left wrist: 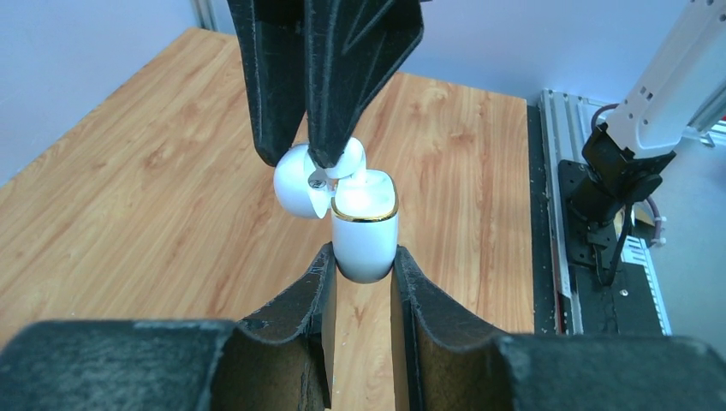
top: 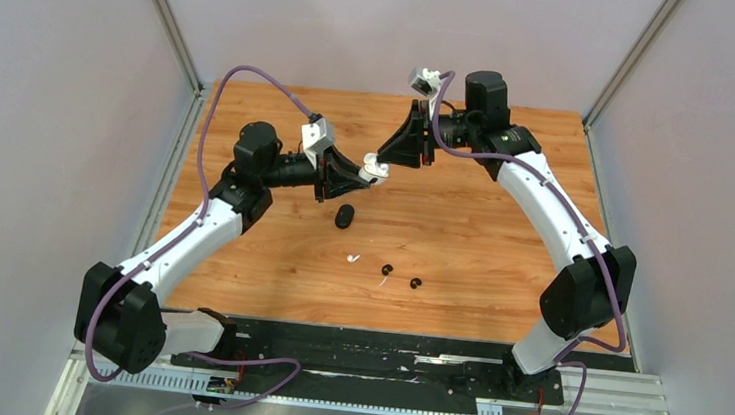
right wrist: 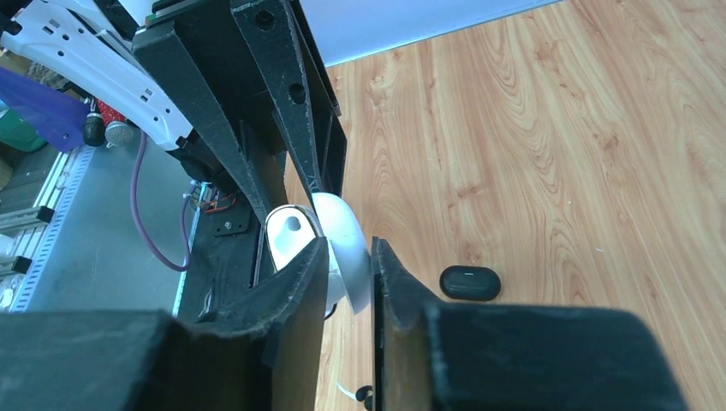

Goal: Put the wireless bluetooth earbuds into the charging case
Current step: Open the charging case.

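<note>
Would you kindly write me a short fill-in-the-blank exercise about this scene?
1. The left gripper holds the ____ case.
2. The right gripper pinches its lid, which stands ____.
3. ____ earbuds lie loose on the table.
4. The closed case on the table is ____.
Missing words: white, open, three, black.

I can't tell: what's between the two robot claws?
The open white case, seen from the top camera: the left gripper holds its bottom, the right gripper pinches its lid.
</note>
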